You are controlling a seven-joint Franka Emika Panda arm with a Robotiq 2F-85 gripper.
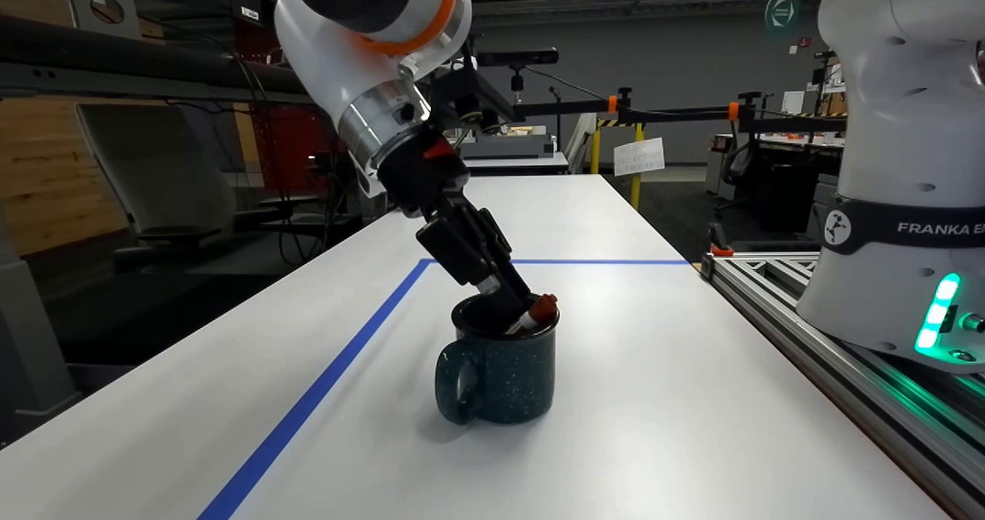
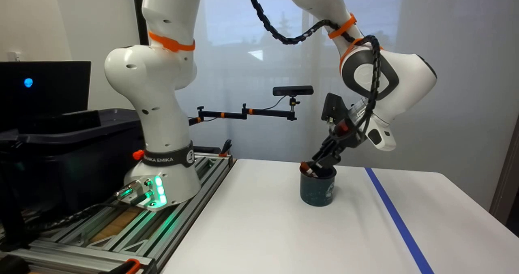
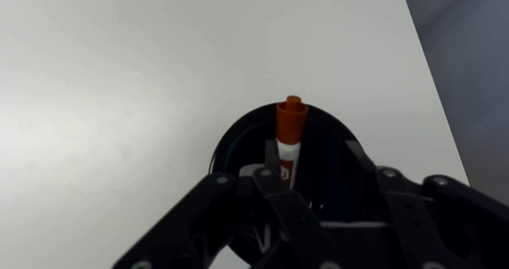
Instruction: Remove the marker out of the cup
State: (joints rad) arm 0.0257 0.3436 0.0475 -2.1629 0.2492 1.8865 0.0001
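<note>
Inside the cup (image 1: 512, 381), the marker (image 3: 289, 137) is flanked by the parted fingers (image 3: 272, 155) of the claw (image 3: 316, 153)

In the wrist view, the marker is framed by the gap of the claw, whose fingers are held apart. It is placed just beside the finger at that view's left, and a wider space is left between it and the finger at the right. Whether the nearer finger is touched by it cannot be told, as its lower part is hidden there. Its reddish-orange cap (image 1: 544, 309) is seen at the rim (image 1: 496, 336), the end raised above it in both exterior views. The claw is tilted, and a fingertip is seen within the cup's mouth. The cup is stood upright on the white surface (image 1: 654, 397), apart from the blue line (image 1: 322, 388), its handle (image 1: 454, 388) set at the left in an exterior view.
</note>
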